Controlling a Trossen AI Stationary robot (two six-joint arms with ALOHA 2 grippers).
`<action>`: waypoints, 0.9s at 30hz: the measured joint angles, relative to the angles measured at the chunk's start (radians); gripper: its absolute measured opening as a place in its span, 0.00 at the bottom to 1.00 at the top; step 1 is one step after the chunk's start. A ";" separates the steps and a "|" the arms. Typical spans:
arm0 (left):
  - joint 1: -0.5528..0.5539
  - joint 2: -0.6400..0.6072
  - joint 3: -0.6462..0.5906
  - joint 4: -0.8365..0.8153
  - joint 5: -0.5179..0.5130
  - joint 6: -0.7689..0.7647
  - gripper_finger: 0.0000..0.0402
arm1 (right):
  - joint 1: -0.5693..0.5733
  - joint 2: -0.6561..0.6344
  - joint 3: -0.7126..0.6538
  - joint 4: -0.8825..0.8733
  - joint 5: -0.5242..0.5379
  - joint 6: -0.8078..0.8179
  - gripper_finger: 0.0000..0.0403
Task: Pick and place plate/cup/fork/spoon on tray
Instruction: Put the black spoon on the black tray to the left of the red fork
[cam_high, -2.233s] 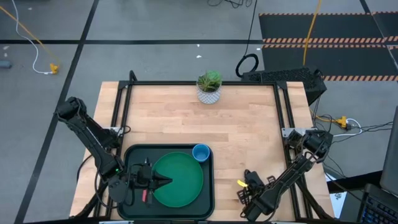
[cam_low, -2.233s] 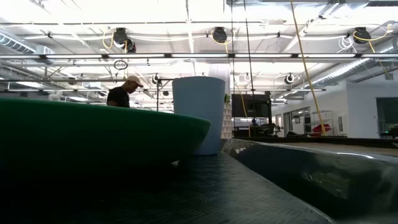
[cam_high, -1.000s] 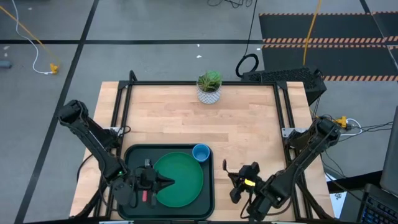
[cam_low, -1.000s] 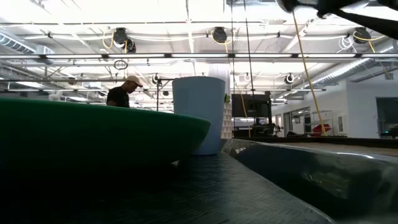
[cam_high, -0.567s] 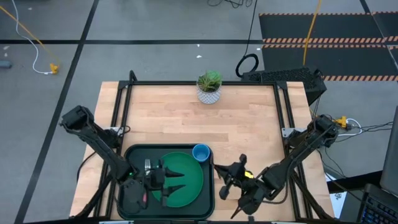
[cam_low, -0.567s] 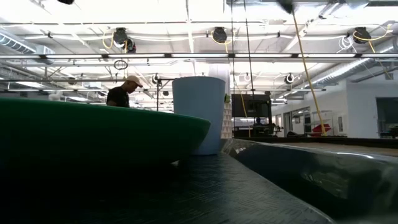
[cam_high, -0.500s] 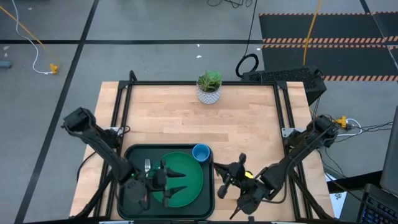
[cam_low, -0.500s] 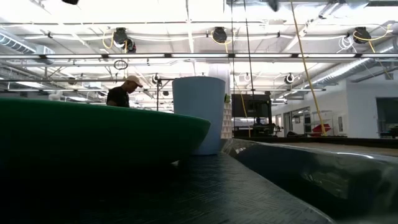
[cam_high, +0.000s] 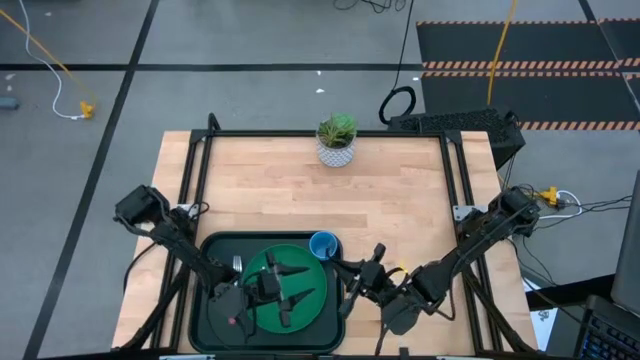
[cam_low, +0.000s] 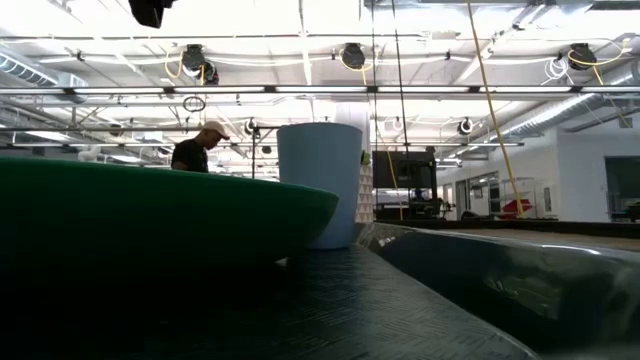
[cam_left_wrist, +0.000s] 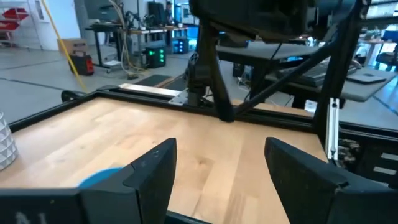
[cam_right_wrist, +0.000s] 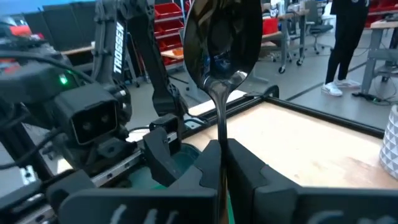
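The dark tray (cam_high: 205, 250) lies at the table's near left. On it rest the green plate (cam_high: 315, 295) and, at its far right corner, the light-blue cup (cam_high: 322, 245). The fork (cam_high: 237, 266) lies on the tray left of the plate, its red handle (cam_high: 235, 322) toward the near edge. My left gripper (cam_high: 295, 290) hangs open over the plate, with nothing between its fingers (cam_left_wrist: 152, 174). My right gripper (cam_high: 352, 272) is beside the tray's right rim, shut on the silver spoon (cam_right_wrist: 222, 43). My right gripper pinches the spoon's thin handle (cam_right_wrist: 219, 134) between its two fingers. The fingers point toward the table's left, at the tray. The oval bowl (cam_right_wrist: 222, 37) stands out well past the fingertips, and the spoon is lifted clear of the table.
A white plant pot (cam_high: 336, 150) with a green plant stands at the table's far edge. Bare wood lies between it and the tray. A black frame rail (cam_high: 320, 133) runs around the table. In the low view a person (cam_low: 195, 150) shows far off in the room.
My left gripper has opened, letting go of the fork, and has gone toward the table's right, from the tray's left part to over the plate. The fork stays on the tray. My right gripper has carried the spoon leftward, up to the tray's right rim.
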 joint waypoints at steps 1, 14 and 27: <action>0.003 0.000 0.001 0.000 0.001 -0.001 0.62 | -0.005 0.010 0.000 0.023 -0.001 -0.018 0.00; 0.036 0.000 0.004 0.002 0.000 -0.039 0.62 | -0.072 0.075 0.000 0.304 -0.136 -0.239 0.00; 0.082 0.000 0.004 0.001 0.025 -0.030 0.62 | -0.120 0.075 0.000 0.316 -0.188 -0.244 0.00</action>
